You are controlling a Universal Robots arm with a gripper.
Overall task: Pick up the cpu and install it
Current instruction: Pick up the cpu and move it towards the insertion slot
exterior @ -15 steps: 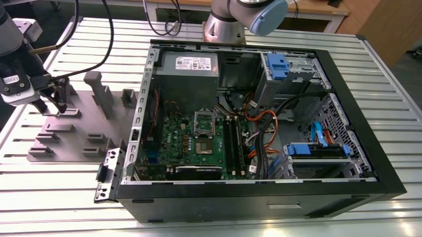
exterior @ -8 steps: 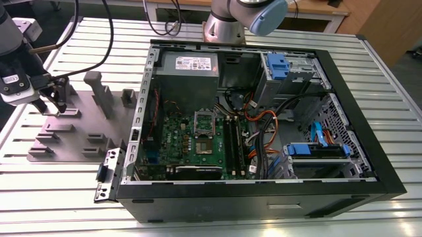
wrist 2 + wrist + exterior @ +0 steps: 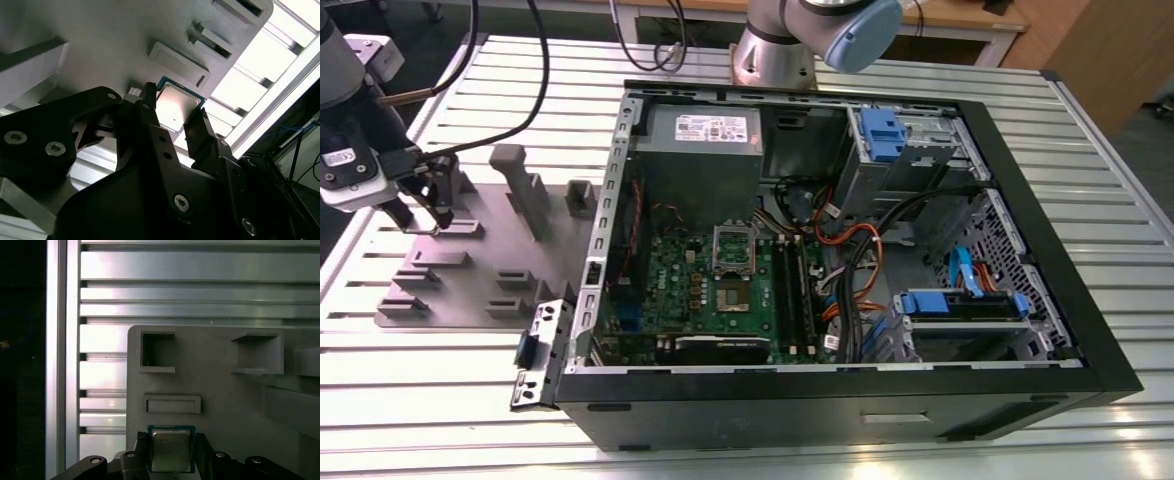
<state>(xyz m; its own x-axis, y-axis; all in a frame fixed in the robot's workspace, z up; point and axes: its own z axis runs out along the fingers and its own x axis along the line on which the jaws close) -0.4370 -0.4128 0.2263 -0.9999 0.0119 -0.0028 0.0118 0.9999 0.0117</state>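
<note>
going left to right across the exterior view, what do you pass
gripper → upright grey posts on the fixture plate → green motherboard → lower blue drive caddy

Silver-grey arm point(image 3: 781, 50), blue joint cap point(image 3: 865, 40), black screw-studded jaws, perhaps plastic.

Second wrist view: cpu point(image 3: 176, 108) sat partly hidden behind gripper point(image 3: 174, 104); contact was unresolved. First wrist view: holder plate point(image 3: 215, 385) ran past picture edge.

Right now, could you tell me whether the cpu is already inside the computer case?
No; in the first wrist view the cpu is at the grey fixture plate, by the gripper.
</note>
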